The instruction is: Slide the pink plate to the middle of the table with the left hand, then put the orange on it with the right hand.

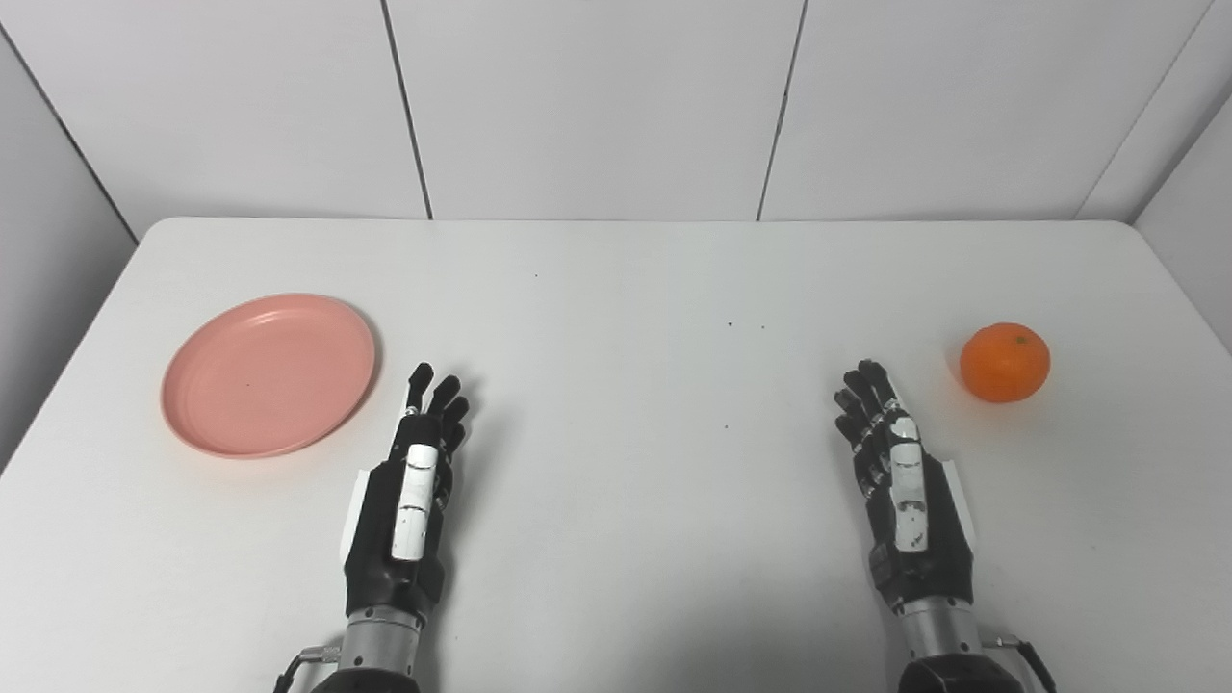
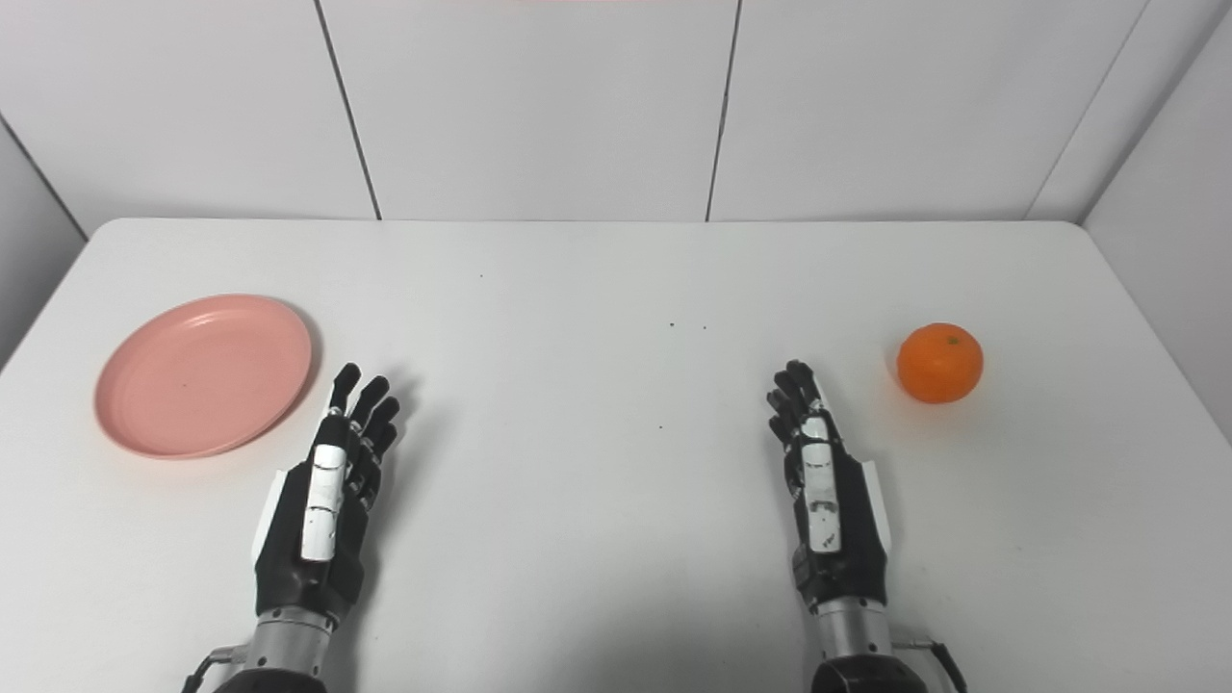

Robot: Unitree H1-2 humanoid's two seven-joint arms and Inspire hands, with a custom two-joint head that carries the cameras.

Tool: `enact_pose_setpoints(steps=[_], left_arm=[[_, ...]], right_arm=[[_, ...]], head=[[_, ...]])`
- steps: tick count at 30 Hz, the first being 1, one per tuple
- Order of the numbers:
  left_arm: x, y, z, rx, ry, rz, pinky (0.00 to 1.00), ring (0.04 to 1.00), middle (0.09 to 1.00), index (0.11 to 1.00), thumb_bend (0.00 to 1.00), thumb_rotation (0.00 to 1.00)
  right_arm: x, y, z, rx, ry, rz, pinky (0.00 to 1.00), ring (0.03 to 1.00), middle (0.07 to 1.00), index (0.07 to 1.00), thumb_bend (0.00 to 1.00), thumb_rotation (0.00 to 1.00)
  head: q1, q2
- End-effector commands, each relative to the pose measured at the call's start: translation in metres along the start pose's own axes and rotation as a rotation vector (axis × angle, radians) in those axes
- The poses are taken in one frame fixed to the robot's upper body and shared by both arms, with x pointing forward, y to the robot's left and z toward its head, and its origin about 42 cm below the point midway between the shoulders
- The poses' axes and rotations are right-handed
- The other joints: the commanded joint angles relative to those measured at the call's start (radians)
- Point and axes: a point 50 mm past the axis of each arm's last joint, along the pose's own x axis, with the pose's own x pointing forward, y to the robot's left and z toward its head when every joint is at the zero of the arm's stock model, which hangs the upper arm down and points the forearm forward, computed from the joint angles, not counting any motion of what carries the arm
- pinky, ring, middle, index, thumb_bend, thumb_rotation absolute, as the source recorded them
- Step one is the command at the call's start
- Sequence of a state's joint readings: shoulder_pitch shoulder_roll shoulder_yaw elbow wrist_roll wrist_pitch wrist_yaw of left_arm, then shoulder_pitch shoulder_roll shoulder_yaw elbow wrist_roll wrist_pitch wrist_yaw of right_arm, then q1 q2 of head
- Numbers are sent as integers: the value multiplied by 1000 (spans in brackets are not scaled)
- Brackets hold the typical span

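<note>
Plate: we see the pink plate (image 1: 269, 374) lying flat at the left side of the table (image 1: 616, 577), bare, well apart from the middle where we want it. It lies on the left arm's side, which is presumably why that hand gets the sliding.

Orange: the orange (image 1: 1005, 362) sits on the tabletop at the right side, far from the plate. It lies on the right arm's side, so we judge the right hand is given it for the short reach.

Left hand: our left hand (image 1: 416, 486) stands edge-on near the table's front, just right of the plate's near rim and not touching it. Its fingers (image 1: 438, 399) are stretched out and released, grasping nothing.

Right hand: our right hand (image 1: 900, 481) mirrors it, left of the orange and a little nearer to us, apart from the fruit. Its fingers (image 1: 861, 385) are likewise extended and loose, holding nothing.

Middle of the table: the stretch between our two hands holds only a few dark specks (image 1: 746, 325).

Step in hand: we judge the task not yet begun, since the plate is still off to the side and the orange is untouched.

Next move: we would bring the left hand onto the plate's rim and push or drag it rightward; a light plate could skid or tip if pressed at one edge.

Risk later: the orange is round and may roll once set down on the shallow plate.
</note>
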State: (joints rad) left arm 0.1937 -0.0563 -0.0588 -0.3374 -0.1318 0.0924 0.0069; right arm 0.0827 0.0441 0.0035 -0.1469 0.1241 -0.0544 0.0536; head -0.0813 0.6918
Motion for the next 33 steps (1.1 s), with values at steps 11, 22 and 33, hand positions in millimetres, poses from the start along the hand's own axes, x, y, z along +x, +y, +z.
enact_pose_setpoints(steps=[11, 22, 33], left_arm=[[-37, 15, -11, 18, 38, 51, 1000, 973, 971, 994, 731, 895], [-39, 8, -21, 11, 48, 67, 985, 954, 954, 974, 775, 856], [-41, -12, -39, -17, 57, 69, 960, 946, 953, 967, 736, 823]], right_arm=[[-10, -1, -12, -13, 61, -18, 953, 932, 931, 922, 841, 974], [-15, -10, -15, 0, 66, -22, 961, 931, 932, 926, 803, 971], [-20, -35, -20, 16, 84, -5, 997, 958, 959, 954, 809, 1000]], head=[[2, 3], [84, -34], [238, -128]])
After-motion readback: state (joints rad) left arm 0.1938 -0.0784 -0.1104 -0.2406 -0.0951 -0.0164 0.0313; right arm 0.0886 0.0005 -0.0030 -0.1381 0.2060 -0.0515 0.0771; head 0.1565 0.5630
